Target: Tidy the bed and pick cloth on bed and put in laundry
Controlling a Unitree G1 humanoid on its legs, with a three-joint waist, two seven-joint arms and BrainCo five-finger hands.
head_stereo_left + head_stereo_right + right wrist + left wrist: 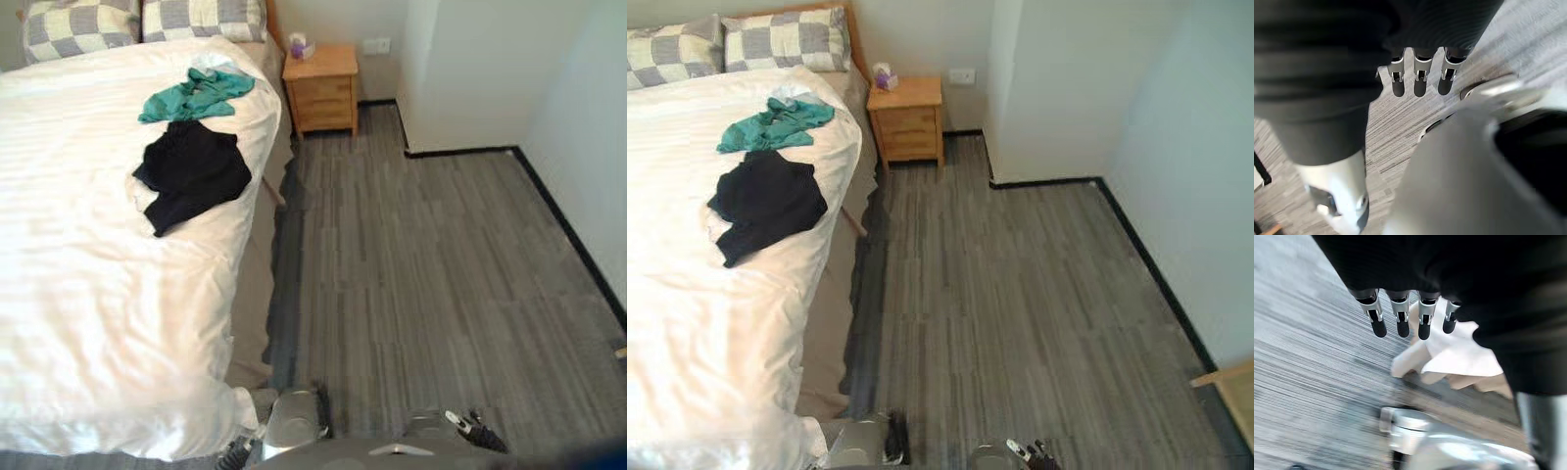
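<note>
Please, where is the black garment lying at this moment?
In the left eye view the black garment lies on the white bed, near its right edge, just on the robot's side of the teal garment.

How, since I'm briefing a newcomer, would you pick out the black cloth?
On the white bed, two cloths lie near its floor-side edge. The black cloth is the crumpled dark one, farther from the checked pillows than the teal cloth beside it.
</note>
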